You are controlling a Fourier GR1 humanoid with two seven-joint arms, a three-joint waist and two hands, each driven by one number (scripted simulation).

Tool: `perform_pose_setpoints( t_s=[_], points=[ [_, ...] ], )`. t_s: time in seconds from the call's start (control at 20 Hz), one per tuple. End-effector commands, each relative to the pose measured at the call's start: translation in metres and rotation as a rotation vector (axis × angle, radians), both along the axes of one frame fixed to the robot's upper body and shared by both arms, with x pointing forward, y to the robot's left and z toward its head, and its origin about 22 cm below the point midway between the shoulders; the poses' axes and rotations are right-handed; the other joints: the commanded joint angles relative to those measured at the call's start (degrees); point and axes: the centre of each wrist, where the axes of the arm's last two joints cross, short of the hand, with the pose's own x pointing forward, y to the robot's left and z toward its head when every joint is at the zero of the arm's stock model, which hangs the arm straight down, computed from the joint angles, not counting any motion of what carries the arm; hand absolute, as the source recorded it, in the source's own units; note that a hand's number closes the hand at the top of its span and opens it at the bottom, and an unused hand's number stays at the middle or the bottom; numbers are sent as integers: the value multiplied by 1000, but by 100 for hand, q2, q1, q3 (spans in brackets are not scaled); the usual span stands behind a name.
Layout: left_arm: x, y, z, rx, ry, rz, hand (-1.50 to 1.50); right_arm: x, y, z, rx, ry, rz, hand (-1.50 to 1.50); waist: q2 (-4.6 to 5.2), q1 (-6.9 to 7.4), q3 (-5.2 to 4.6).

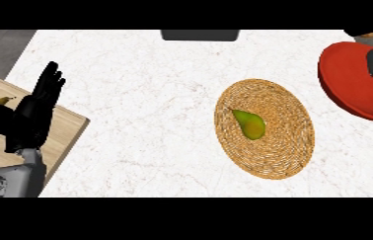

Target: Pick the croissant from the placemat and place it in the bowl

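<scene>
Pear (249, 124) on woven placemat (264, 128), well apart from open left hand (40, 103) at left edge

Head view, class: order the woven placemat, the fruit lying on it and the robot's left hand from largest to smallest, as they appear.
1. Woven placemat
2. Left hand, open, at the left edge
3. Green pear-like fruit

The hand may be nearer the camera, so its rank is less sure.

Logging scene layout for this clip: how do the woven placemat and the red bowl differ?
The placemat is tan, woven and flat; the bowl is smooth and red. The placemat lies fully in view mid-counter, while the bowl is cut off by the right edge. The placemat carries a green-yellow pear, not a croissant; the bowl's inside is only partly seen. Both are round.
</scene>
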Motion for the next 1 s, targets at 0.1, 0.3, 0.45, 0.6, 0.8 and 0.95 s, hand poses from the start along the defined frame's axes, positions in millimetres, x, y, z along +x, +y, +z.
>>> perform_pose_setpoints(
  t_s=[0.1,0.3,0.45,0.6,0.8,0.95],
  points=[
    [1,-1,-8,-5,-12,-12,0,-14,-52,-34,22,-7,-5,150,45,90,6],
    [9,-7,-2,0,-3,-25,0,-29,-82,-44,30,-20,-10,150,41,68,8],
    [0,4,2,-2,12,-33,0,-33,-91,-49,6,-23,-22,150,45,132,10],
    [-5,-12,-10,-8,-15,-18,0,-50,-115,-61,222,261,-148,150,68,168,11],
    [-2,-14,-6,2,-17,-40,0,-64,-127,-78,308,211,-101,-150,87,189,23],
    [0,-11,3,-7,-15,-31,0,-78,-138,-93,318,180,2,-150,60,144,25]
  ],
)
